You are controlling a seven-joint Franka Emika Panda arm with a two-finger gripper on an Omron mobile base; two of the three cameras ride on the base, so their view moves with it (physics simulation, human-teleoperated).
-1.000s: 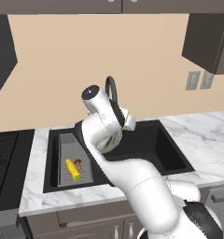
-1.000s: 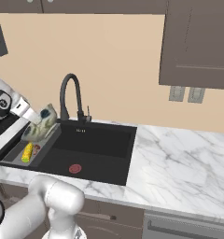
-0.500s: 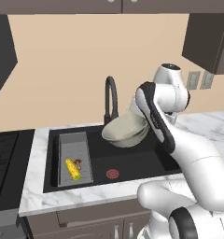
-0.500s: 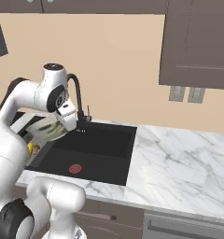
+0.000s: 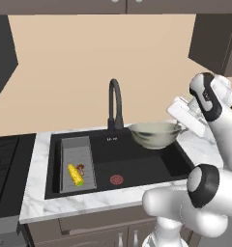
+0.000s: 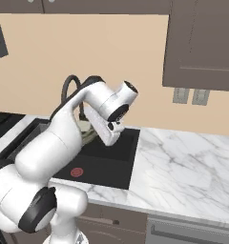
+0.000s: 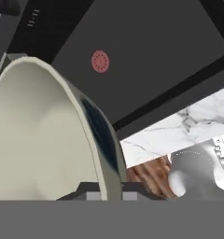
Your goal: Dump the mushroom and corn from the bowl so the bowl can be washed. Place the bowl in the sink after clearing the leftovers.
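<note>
Two changes stand out since a second ago. First, the white arm has swung from the left end of the sink (image 5: 152,166), where it was bent over the grey tray (image 5: 78,166), across to the right end. Second, the bowl (image 5: 155,133) has travelled with it and now hangs in the air above the right half of the black basin, near the curved black faucet (image 5: 114,103). My reading is that the dumping step is finished and only the lowering of the bowl into the sink is left.

Going from large to small: the sink is a wide black rectangle set in a white marble bench (image 5: 65,205), with the grey tray sitting in its left part and a red round drain strainer (image 5: 116,180) on its floor. The bowl is round and shallow, grey-beige outside and pale greenish inside. In the left base view it sits roughly level with its mouth up, and no food shows above its rim. In the hand view its smooth pale inside (image 7: 39,144) curves up close and looks empty.

The fingers (image 5: 181,128) are pinched shut on the bowl's right rim, with the wall of the bowl between them.

The corn (image 5: 75,174), a short yellow cob, lies in the tray. The mushroom (image 5: 82,168), tiny and reddish-brown, lies touching or just beside it.
</note>
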